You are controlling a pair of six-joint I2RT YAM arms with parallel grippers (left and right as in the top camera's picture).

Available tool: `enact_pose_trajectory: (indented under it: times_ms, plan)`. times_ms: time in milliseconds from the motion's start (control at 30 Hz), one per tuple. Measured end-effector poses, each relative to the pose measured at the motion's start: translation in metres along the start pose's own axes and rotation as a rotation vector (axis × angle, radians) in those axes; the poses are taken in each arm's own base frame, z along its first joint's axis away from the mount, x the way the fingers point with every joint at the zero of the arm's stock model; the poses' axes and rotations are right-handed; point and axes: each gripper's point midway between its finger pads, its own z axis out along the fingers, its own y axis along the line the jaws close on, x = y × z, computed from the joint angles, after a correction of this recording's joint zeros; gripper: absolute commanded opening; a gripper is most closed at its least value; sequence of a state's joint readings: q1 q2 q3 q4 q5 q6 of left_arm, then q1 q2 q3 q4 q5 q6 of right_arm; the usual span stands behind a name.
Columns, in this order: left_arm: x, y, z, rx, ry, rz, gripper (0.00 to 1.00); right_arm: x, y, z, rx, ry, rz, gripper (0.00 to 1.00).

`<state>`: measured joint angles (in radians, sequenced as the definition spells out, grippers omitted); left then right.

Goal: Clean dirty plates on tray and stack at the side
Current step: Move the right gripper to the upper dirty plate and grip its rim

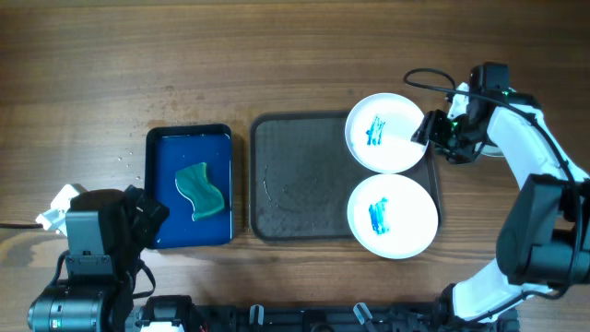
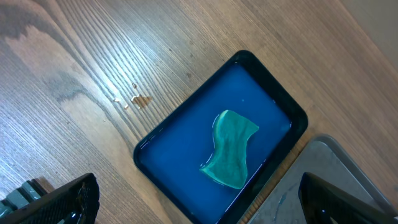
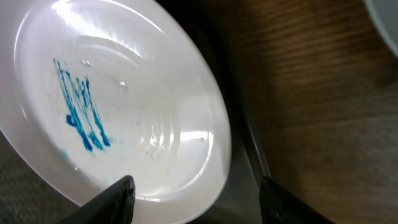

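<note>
The right claw point(image 3: 196, 185) is hanging released at the right-hand edge of the upper plate point(image 1: 385, 133). Its fingers are standing apart on either side of the rim and are gripping nothing. The left claw point(image 2: 199, 193) is gaping wide above the blue tray point(image 1: 157, 138), well away from the plates.

Both dirty plates are sitting on the right end of the tray point(image 1: 295, 175), the lower plate point(image 1: 392, 215) just beside the upper one. I cannot tell whether they are touching. Each seems to be riding partly over the tray's raised rim, so neither is likely lying flat.

That is where I am expecting trouble. The plates are smooth, glossy and shallow, with a thin rounded lip, so a pinch there may be slipping off or tipping the plate as it lifts. A tilted plate could be scraping the rim or nudging its neighbour off the corner onto the desk point(image 1: 277, 55). The blue streaks at each centre could be smearing further if something drags across them.

The tray is looking matt and faintly grainy, dark grey with rounded corners. The blue tray is shining as if wet. The sponge point(image 1: 201, 191) in it is looking soft, teal and wavy-edged. The desk is showing a brown wood grain.
</note>
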<state>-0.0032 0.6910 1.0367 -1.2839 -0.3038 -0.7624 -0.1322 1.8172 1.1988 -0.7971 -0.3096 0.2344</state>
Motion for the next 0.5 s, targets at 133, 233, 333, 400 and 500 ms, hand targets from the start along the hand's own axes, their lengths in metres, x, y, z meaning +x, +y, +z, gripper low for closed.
enact_pose_trajectory:
  times_ms: [133, 233, 333, 400, 500]
  plan:
    - [0.0, 0.001, 0.0, -0.002, 0.002, 0.001, 1.0, -0.002, 0.0, 0.02, -0.029, 0.027, 0.027, 0.64]
    - [0.001, 0.001, 0.0, -0.005, 0.004, 0.002, 1.0, 0.003, 0.004, 0.036, -0.058, 0.072, 0.045, 0.64]
    - [0.002, 0.002, 0.0, -0.006, 0.007, 0.003, 0.89, -0.005, 0.006, 0.037, -0.072, 0.05, 0.059, 0.32]
    - [0.003, 0.002, 0.0, -0.006, 0.011, 0.0, 0.7, -0.008, 0.004, 0.04, -0.071, 0.045, 0.07, 0.09]
    - [0.003, 0.002, 0.0, -0.007, 0.014, 0.001, 0.77, -0.007, 0.002, 0.045, -0.07, 0.057, 0.081, 0.04]
